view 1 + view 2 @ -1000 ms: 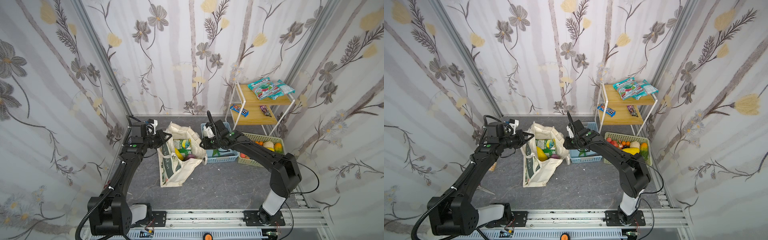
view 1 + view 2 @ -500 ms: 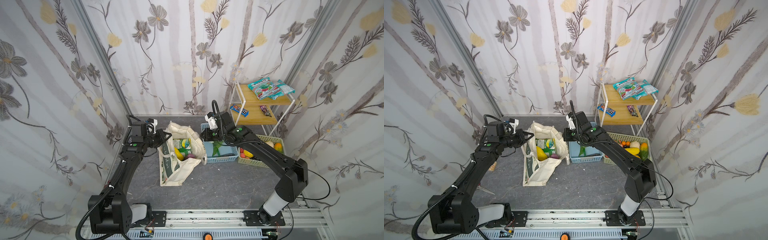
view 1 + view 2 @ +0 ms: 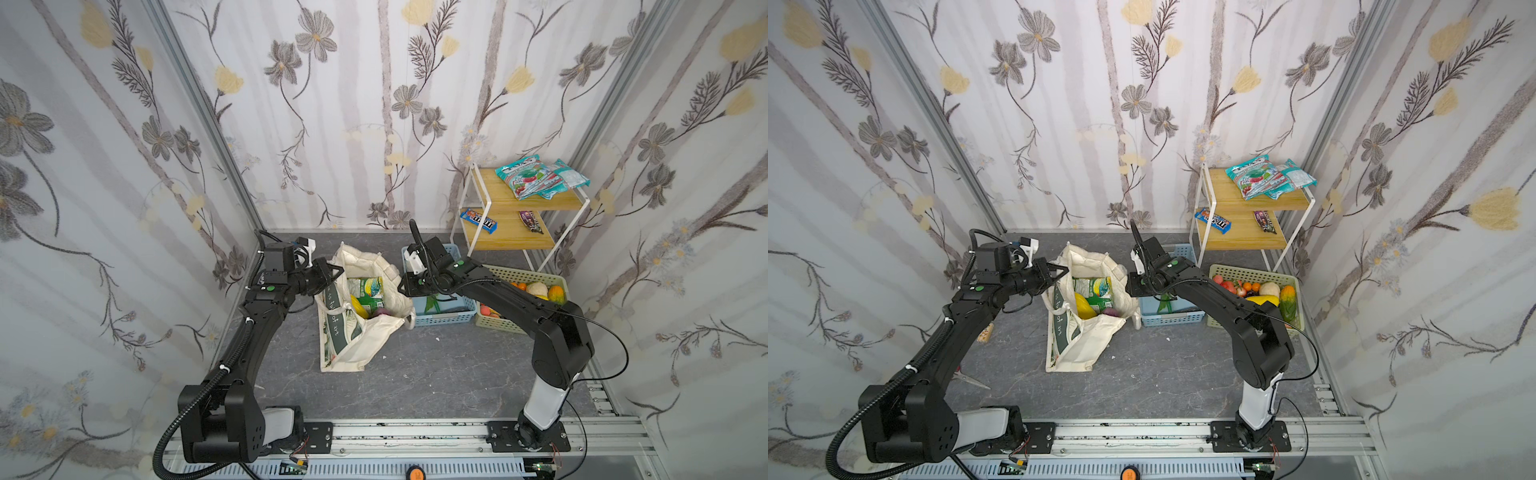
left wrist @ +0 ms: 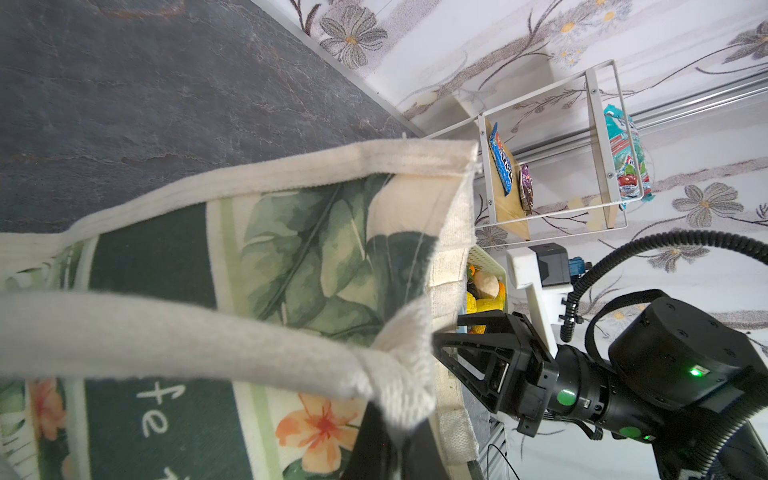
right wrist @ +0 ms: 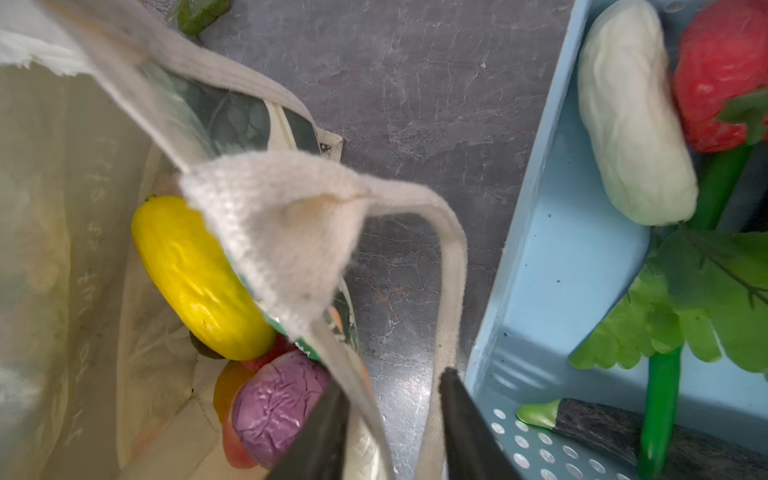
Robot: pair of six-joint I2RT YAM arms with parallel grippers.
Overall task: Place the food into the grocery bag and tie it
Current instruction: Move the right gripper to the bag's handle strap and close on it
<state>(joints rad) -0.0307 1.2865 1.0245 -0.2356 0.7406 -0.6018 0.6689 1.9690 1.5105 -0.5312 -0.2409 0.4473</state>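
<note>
Four pieces of food at least, counted inside grocery bag (image 3: 357, 349): green snack packet (image 3: 371, 286), yellow toy (image 5: 195, 278), purple toy (image 5: 278, 407), orange-red piece (image 5: 226, 390) half buried beneath. Possibly more underneath; hidden.

Location of bag: on bench (image 3: 415, 374), left of middle, toward far edge; slumped, mouth gaping upward.

Left hand (image 3: 332, 274): clenched on left-side handle (image 4: 166, 332) close to the bag's rim, strap hanging slack, mouth held open.

Right hand (image 5: 395, 382): at opposite rim, jaws part-way apart, both legs of right-side handle (image 5: 451, 266) running between them. Pinched or merely straddled: cannot tell.

Not bagged:
- white toy (image 5: 631, 120), red toy (image 5: 723, 70), leafy green (image 5: 706, 291) and dark stalked piece (image 5: 602, 419) in light blue basket (image 3: 444, 320), just right of bag;
- heap of orange, yellow and cream toys (image 3: 556, 294) in pale yellow basket (image 3: 519, 272), toward right edge;
- sweet packets (image 3: 536, 180) on wooden shelf (image 3: 505, 201), far right corner.

Whether any of these meant for the bag: not settled by the views.

Status, as judged: loading done or nearly so; tying begun only as far as one hand at each handle. No crossing, no knot; handles well apart across the open mouth.

Remaining, as judged: bring handles together over the food, cross, loop through, pull tight.
</note>
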